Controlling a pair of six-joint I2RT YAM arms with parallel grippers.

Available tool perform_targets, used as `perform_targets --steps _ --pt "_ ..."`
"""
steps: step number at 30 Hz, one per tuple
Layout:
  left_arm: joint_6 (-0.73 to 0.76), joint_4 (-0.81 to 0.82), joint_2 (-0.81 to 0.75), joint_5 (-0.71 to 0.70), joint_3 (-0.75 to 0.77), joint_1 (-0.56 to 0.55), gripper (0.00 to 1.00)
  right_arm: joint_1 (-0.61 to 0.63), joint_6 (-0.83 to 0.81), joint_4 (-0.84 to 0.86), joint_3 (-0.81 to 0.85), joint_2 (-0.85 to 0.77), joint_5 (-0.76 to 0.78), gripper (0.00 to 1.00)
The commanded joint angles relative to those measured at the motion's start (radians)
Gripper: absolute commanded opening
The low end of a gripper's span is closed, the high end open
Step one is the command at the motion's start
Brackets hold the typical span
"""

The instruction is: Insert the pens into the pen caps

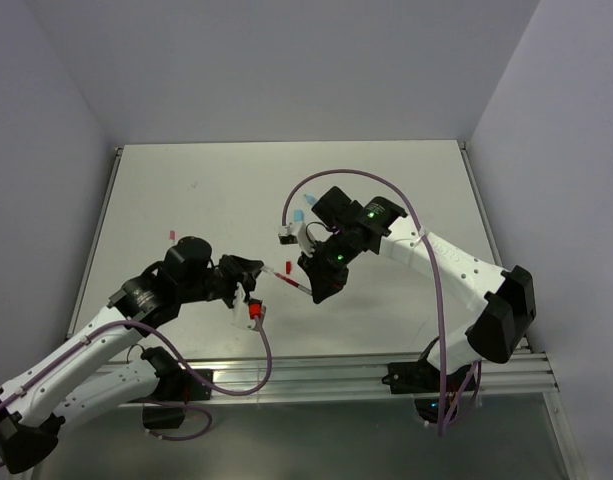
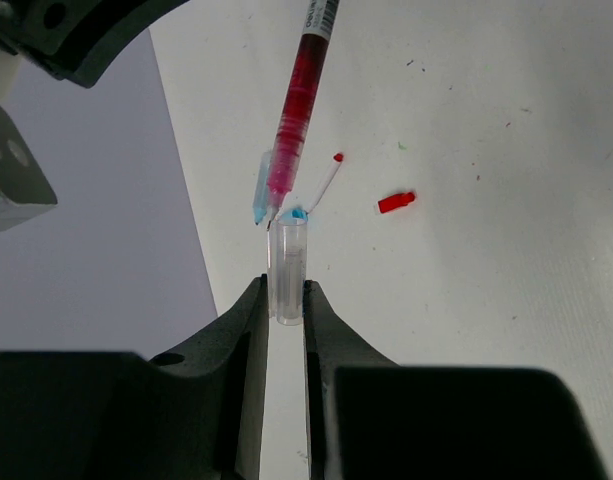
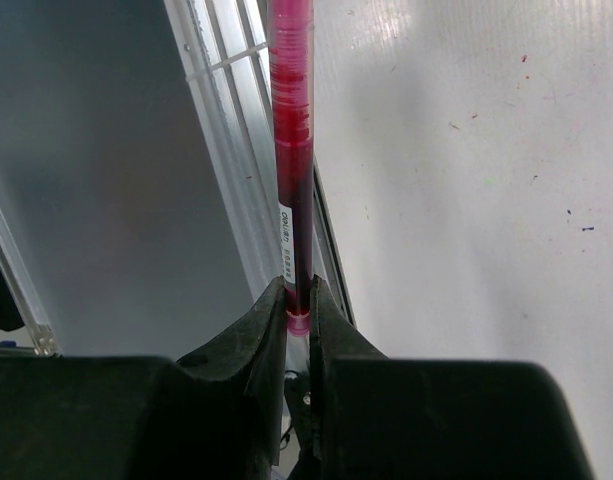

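My right gripper (image 1: 312, 290) (image 3: 299, 290) is shut on the back end of a dark red pen (image 1: 286, 278) (image 3: 291, 150). The pen points toward my left gripper (image 1: 248, 281) (image 2: 286, 290), which is shut on a stubby clear pen cap (image 2: 287, 265) with its open mouth toward the pen. In the left wrist view the pen (image 2: 298, 110) has its tip right at the cap's mouth, slightly to the left of it. On the table beyond lie a light blue cap (image 2: 262, 192) (image 1: 299, 215), a thin white pen with a red end (image 2: 326, 180) and a red cap (image 2: 396, 202).
Another small red cap (image 1: 173, 233) lies on the white table (image 1: 236, 190) at the left. The right arm's purple cable (image 1: 336, 176) loops above the right wrist. The metal rail (image 1: 366, 368) runs along the near edge. Grey walls enclose the table.
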Motion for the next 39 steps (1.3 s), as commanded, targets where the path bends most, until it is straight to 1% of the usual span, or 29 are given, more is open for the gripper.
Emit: perform_targets --steps 1,10,13,20,25,32,39 --pt "0.025 -0.019 0.01 0.02 0.044 -0.021 0.0 0.006 0.001 -0.007 0.045 0.001 -0.011 0.0" --pt "0.003 -0.013 0.03 0.02 0.07 -0.044 0.0 0.009 0.001 -0.006 0.031 0.009 -0.02 0.0" --pt "0.004 -0.013 0.021 -0.001 0.055 -0.046 0.0 0.008 -0.002 -0.006 0.019 -0.005 -0.015 0.0" --pt "-0.051 -0.005 -0.01 0.009 0.032 -0.03 0.0 0.008 -0.008 -0.007 -0.032 -0.052 0.014 0.0" --pt "-0.065 0.001 -0.013 0.022 0.049 -0.013 0.0 0.008 -0.009 -0.008 -0.042 -0.063 0.014 0.0" --pt "-0.057 -0.002 -0.005 0.039 0.061 -0.012 0.0 0.009 -0.003 -0.011 -0.009 -0.045 0.006 0.0" --pt "-0.025 -0.011 0.009 0.059 0.063 -0.016 0.0 0.009 -0.008 -0.011 -0.01 -0.035 -0.005 0.0"
